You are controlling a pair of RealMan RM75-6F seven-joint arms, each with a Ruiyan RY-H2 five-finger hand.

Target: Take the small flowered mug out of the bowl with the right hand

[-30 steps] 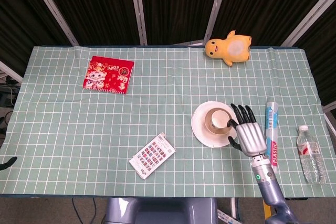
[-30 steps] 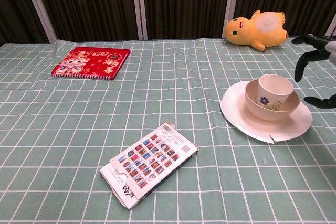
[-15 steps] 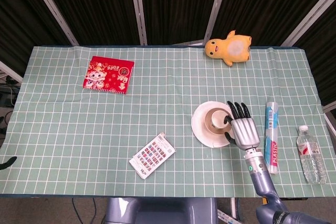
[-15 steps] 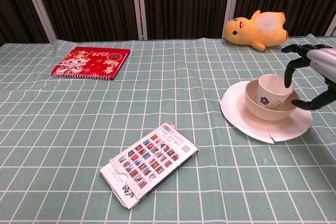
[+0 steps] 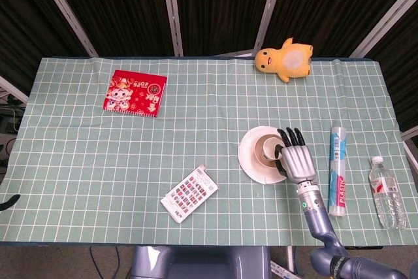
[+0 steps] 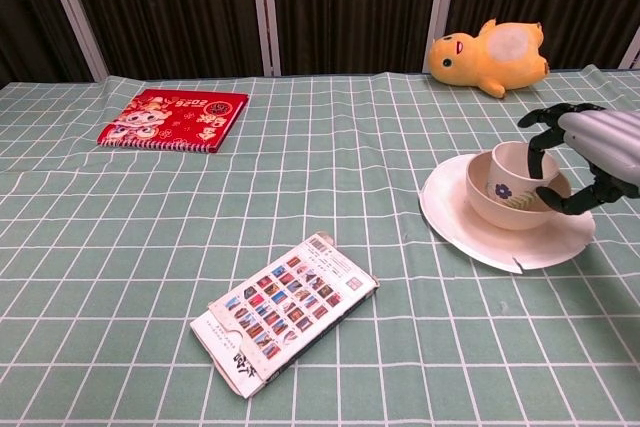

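Mug (image 6: 518, 173), the small flowered one, sits upright inside the bowl (image 6: 512, 206), which stands on a white plate (image 6: 470, 227) with a chipped near rim; nothing is lifted yet, so I judge the reach done, and the grasp, the lift and the setting-down all left to do. My right hand (image 6: 590, 150) comes in from the right side, palm turned toward the mug; its fingers (image 6: 535, 152) curl over the mug's rim and the thumb reaches low beside the bowl; fingers and thumb are apart, bracketing the mug, and I cannot tell whether any of them touch it. From the head view the right hand (image 5: 298, 159) lies over the plate's right part, forearm running back toward me. Of my left hand only a fingertip appears, at the head view's left edge. Nearest me lies a sticker-card box (image 6: 285, 311); far left a red booklet (image 6: 174, 119); at the far edge a yellow plush duck (image 6: 489, 55).
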